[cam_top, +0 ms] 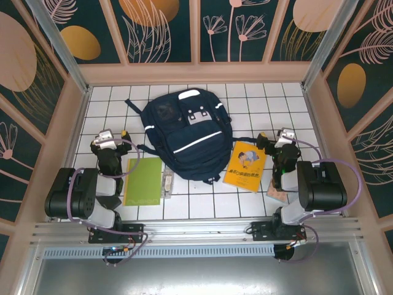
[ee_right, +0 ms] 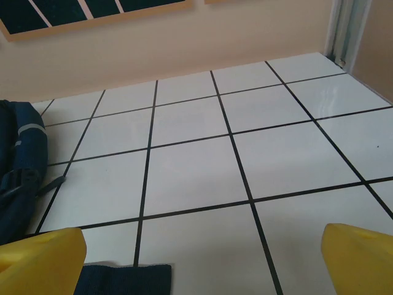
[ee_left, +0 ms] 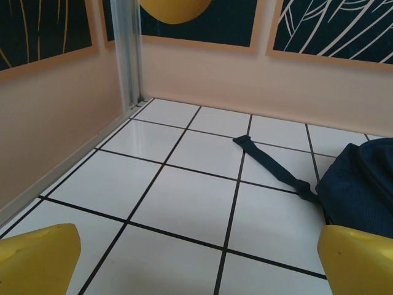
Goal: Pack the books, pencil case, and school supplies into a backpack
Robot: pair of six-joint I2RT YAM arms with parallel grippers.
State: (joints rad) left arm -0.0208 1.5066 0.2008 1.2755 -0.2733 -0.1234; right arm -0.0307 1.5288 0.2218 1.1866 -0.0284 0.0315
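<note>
Your left gripper [ee_left: 196,261]: yellow fingertips spread wide, nothing between them, just white tile [ee_left: 184,203] underneath. Thin lime-green book [cam_top: 143,180] flat at lower left of top view, narrow clear oblong box [cam_top: 166,182] just beside its right edge. Big navy-blue fabric backpack [cam_top: 184,135] sits centre frame. Orange-yellow cartoon-cover book [cam_top: 244,166] just beside backpack's lower right. Your right gripper [ee_right: 202,261] also wide, empty. Pinkish-tan square pad [cam_top: 277,194] lower right, partly hidden by right arm.

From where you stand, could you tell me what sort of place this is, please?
Most likely a staged robot test cell: a white tiled table boxed in by leaf-patterned wall panels, a metal rail along its near edge, and a backpack laid out.
</note>
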